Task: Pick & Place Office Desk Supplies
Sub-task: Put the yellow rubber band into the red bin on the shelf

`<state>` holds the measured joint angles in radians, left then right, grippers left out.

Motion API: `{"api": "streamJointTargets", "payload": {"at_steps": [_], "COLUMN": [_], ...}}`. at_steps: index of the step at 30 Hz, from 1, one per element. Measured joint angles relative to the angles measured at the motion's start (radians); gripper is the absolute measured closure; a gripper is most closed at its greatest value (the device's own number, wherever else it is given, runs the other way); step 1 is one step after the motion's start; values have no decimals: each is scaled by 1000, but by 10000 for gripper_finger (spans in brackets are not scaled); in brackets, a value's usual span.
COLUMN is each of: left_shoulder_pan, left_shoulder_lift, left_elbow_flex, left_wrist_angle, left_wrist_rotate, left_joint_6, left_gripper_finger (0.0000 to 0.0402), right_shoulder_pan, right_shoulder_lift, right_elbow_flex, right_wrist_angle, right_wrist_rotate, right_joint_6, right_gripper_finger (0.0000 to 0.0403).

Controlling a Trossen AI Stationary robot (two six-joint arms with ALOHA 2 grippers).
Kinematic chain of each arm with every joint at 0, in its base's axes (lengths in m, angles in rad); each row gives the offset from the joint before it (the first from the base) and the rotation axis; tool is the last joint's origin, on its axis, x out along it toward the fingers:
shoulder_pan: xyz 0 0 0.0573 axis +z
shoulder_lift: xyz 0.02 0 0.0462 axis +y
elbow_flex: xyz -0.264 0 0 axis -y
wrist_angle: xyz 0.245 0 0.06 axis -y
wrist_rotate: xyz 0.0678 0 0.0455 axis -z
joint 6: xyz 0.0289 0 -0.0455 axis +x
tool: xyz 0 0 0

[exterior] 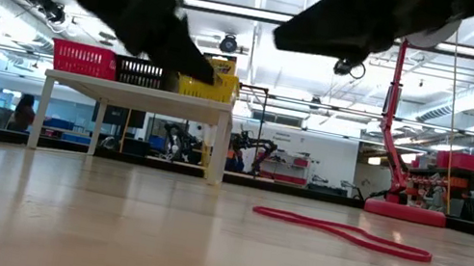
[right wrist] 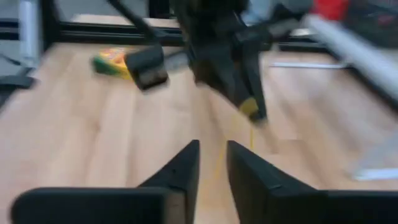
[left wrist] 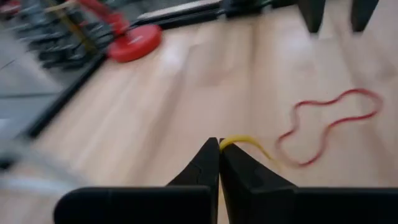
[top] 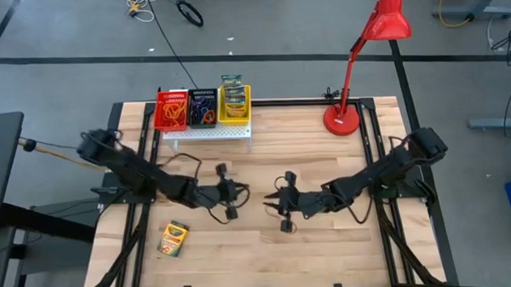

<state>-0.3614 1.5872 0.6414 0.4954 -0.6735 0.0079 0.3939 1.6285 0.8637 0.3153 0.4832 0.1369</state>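
Observation:
My left gripper hovers over the table's middle, shut on a thin yellow elastic band. My right gripper faces it from the right, a short way off. Its fingers are a little apart and hold nothing. In the right wrist view the left gripper stands just ahead with the yellow band dangling from it. A thin red rubber band lies flat on the wood below the grippers, also seen as a red band in the left wrist view. One crayon box lies flat near the left front. My left gripper pinches the yellow band between its two fingers, at their free ends. The fingers slant downward toward the right gripper. A short loop of band sticks out past the fingers and a thin strand hangs slack below them, above the table.
A white perforated stand at the far edge carries a red basket, a black basket and a yellow basket with a crayon box in it. A red desk lamp stands at the far right.

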Motion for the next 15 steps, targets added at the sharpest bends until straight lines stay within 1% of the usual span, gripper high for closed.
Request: {"api": "streamJointTargets", "payload": {"at_steps": [3, 5, 7, 9, 11, 15], "left_shoulder_pan": [-1, 3, 13, 22, 36, 76], "left_shoulder_lift": [-138, -238, -325, -399, -450, -491], "left_elbow_flex": [5, 21, 56, 113, 196, 377], "left_wrist_angle": [-173, -307, -460, -641, -804, -1127], "left_wrist_rotate": [-64, -100, -126, -168, -214, -335], "left_joint_6": [-54, -104, -126, -146, -162, -175], "left_gripper_finger": [396, 397, 397, 397, 398, 398], "right_shoulder_pan": [28, 38, 42, 42, 41, 38], "right_shoulder_lift": [-37, -53, -54, -51, -45, -44], "right_elbow_flex": [0, 0, 0, 0, 0, 0], "right_wrist_angle": [-66, -103, -125, -134, -138, -156], "right_wrist_rotate": [95, 107, 107, 107, 107, 107], "right_joint_6": [-14, -13, -13, -11, -5, -6], "right_gripper_finger": [288, 275, 275, 288, 309, 367]}}
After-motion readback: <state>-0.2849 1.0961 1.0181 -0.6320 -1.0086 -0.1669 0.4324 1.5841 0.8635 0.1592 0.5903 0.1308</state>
